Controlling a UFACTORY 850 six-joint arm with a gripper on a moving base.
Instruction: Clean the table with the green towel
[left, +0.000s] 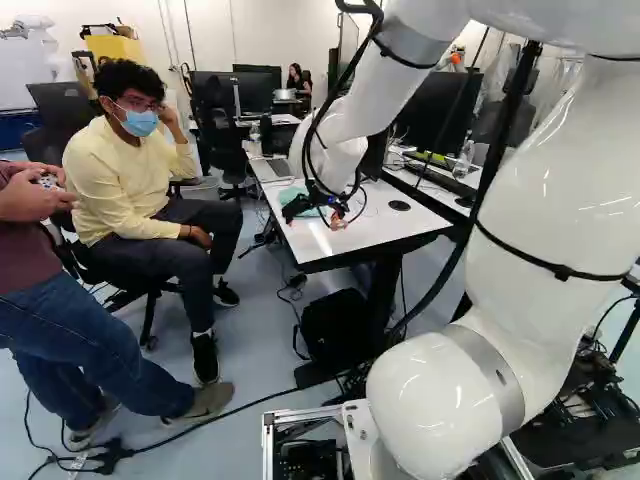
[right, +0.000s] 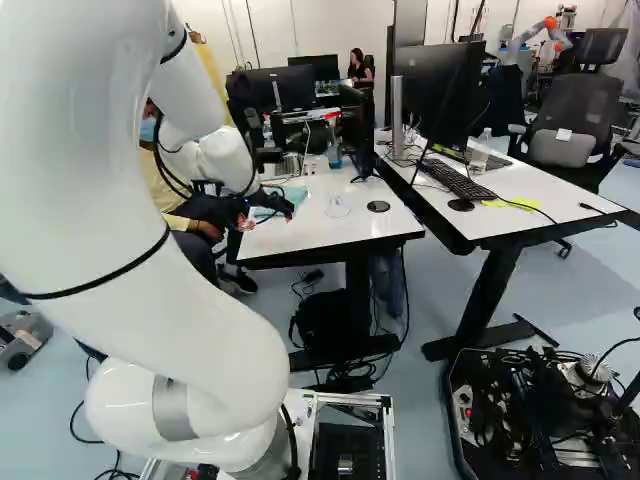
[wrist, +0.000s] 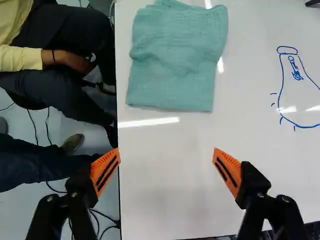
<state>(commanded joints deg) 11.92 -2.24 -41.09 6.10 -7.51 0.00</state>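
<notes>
Pincer of mine (wrist: 166, 150) is open: its two fingers with ribbed orange pads stand wide apart, and nothing is gripped between them.

Largest is the white tabletop (wrist: 165, 200), near the middle of the left base view. Its surface is smooth and hard, and it gives back the lamps as bright streaks. In the right base view, toward the upper middle, it carries the spray bottle (right: 334, 150) with blue colour and the flat, round black disc (right: 378, 206).

Next comes the green towel (wrist: 175, 60), above the middle of the left base view. In the wrist view it lies just ahead of the fingers, apart from both, close to the side edge of the tabletop. It is soft cloth, folded to an almost square pad, with a fine woven texture and small wrinkles.

Smaller is the blue drawing (wrist: 296, 75), a thin outline like a bottle with an oval cap, beside the towel.

As I judge, the task is at its beginning. The towel is not taken and the drawing remains, so gripping, wiping and probably lifting away are left. I should go forward and down over the cloth; a shallow grip may catch only the upper layer.
</notes>
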